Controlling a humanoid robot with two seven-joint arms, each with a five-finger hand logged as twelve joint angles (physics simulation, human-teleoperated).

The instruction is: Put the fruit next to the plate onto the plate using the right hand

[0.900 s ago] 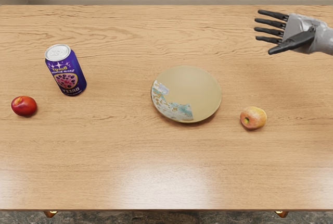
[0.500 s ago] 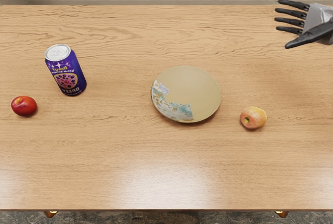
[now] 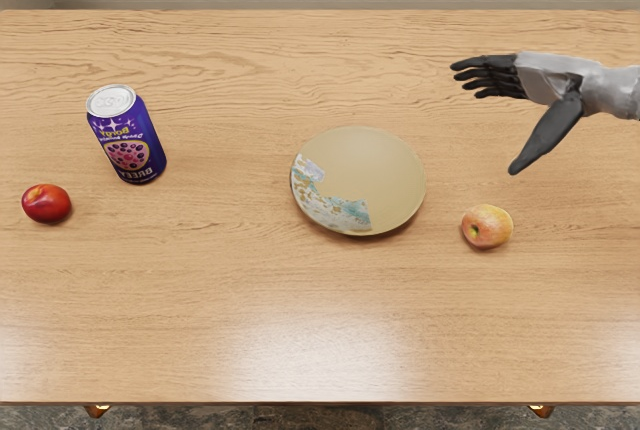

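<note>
We judge the reach to be the step in hand: our right hand (image 3: 530, 85) hovers spread and empty beyond the yellow-red apple (image 3: 487, 226), which lies on the bench (image 3: 300, 330) near the plate (image 3: 375, 165), so next we must lower over it and close

A grey-and-black five-finger right hand (image 3: 530, 85) hovers over the back right of a light wooden table (image 3: 300, 310), fingers spread and thumb angled down, holding nothing. Nearer the camera, a yellow-red apple (image 3: 487, 226) lies just right of a round tan plate (image 3: 375, 165) with a blue-green patterned patch, not touching it. At left, an upright purple drink can (image 3: 126, 134) stands near a small red fruit (image 3: 46, 203).
</note>
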